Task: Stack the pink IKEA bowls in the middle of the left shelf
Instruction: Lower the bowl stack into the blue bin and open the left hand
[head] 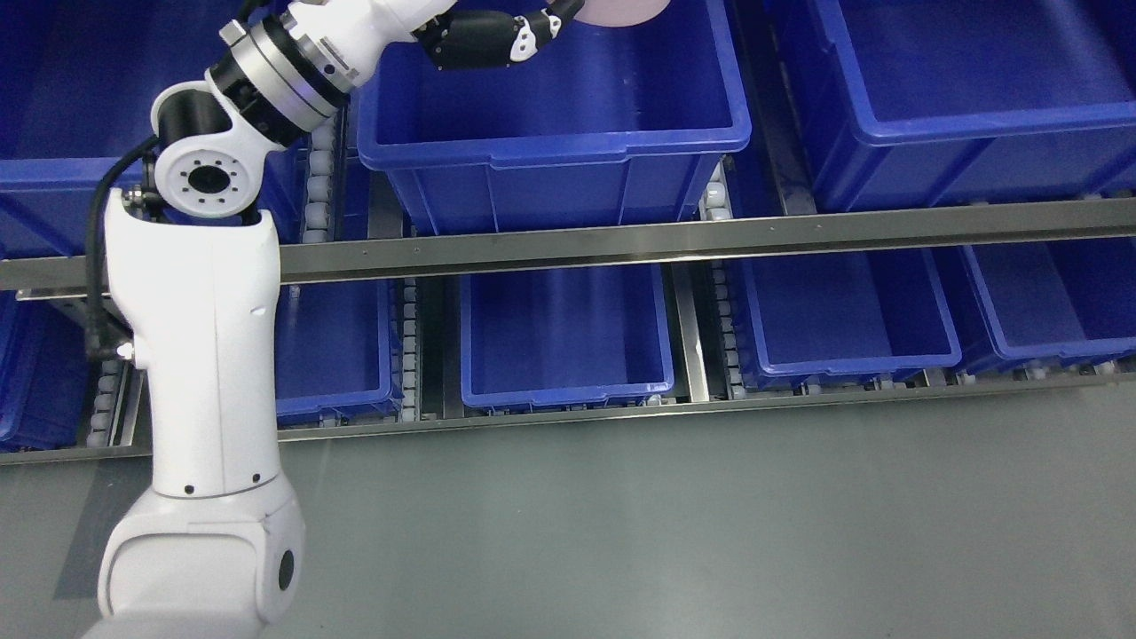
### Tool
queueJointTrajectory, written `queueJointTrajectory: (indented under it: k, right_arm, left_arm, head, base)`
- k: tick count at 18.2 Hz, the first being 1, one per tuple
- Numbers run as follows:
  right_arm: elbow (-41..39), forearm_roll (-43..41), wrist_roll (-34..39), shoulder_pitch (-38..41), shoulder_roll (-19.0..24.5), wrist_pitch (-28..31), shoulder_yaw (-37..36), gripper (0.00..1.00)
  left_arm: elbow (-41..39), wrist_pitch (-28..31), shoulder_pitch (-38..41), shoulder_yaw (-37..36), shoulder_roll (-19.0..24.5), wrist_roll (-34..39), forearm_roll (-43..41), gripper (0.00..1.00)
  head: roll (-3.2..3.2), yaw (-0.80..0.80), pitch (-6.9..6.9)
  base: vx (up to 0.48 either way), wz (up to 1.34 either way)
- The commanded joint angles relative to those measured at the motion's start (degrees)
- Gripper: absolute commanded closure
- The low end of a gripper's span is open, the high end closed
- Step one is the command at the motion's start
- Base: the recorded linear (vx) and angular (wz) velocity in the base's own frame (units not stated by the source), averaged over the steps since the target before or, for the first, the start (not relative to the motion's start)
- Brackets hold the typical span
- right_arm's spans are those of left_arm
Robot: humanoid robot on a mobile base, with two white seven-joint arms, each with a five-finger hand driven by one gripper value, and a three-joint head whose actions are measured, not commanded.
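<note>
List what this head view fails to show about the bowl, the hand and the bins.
- Pink bowl: the top edge cuts it off; only its lower rim shows, so whether it is one bowl or a stack is unclear.
- Left hand: fingertips run to the top edge, so the grip on the bowl is uncertain.
- Upper middle bin: its far end is out of frame.
- Right arm: not in view.

I'm in a warehouse or storeroom. Rows of big blue plastic bins (pixel 555 133) sit on two levels of a metal shelf (pixel 621 240), riding on white roller tracks (pixel 318 191). More bins (pixel 568 337) on the lower level. Plain grey floor (pixel 666 524) in front. No home furniture look, all industrial.
</note>
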Motion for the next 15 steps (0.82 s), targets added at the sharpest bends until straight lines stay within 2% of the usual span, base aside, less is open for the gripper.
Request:
queueJointTrajectory:
  k: [1,6,9,12,15]
  right_arm:
    - [-1.9,-0.6,0.0,1.7,-1.0,0.0,-0.6,0.0]
    - [-1.9,-0.6,0.0,1.7,-1.0,0.0,-0.7,0.0]
    - [-1.9,-0.6,0.0,1.7,-1.0,0.0,-0.6,0.0]
    - [-1.9,-0.6,0.0,1.7,-1.0,-0.1,-0.7,0.0]
    - [-1.9,-0.6,0.0,1.7,-1.0,0.0,-0.6,0.0]
  left_arm:
    - [8.4,0.4,-4.5,-0.8,1.0,0.0,-0.4,0.97]
    - [8.5,5.9,-6.6,-2.2,1.1,-1.7,-0.4,0.95]
    - [10.6,9.5,-5.8,-6.3,3.6,-6.1,-1.2,0.95]
    - [13.2,10.3,-4.0,-9.1,7.6,-6.4,-1.3,0.95]
    - [14.1,10.3,-4.1,-9.3,8.0,-6.4,-1.3,0.94]
  head:
    - [0.0,0.0,0.0]
    - [0.0,0.0,-0.01]
    - [0.0,0.0,0.0]
    - [0.0,0.0,0.0]
    - [0.0,0.0,0.0]
  base:
    - [0.082,0.06]
    - [0.128,0.03]
    - [0.156,-0.03]
    - [0.162,-0.06]
    - [0.176,-0.07]
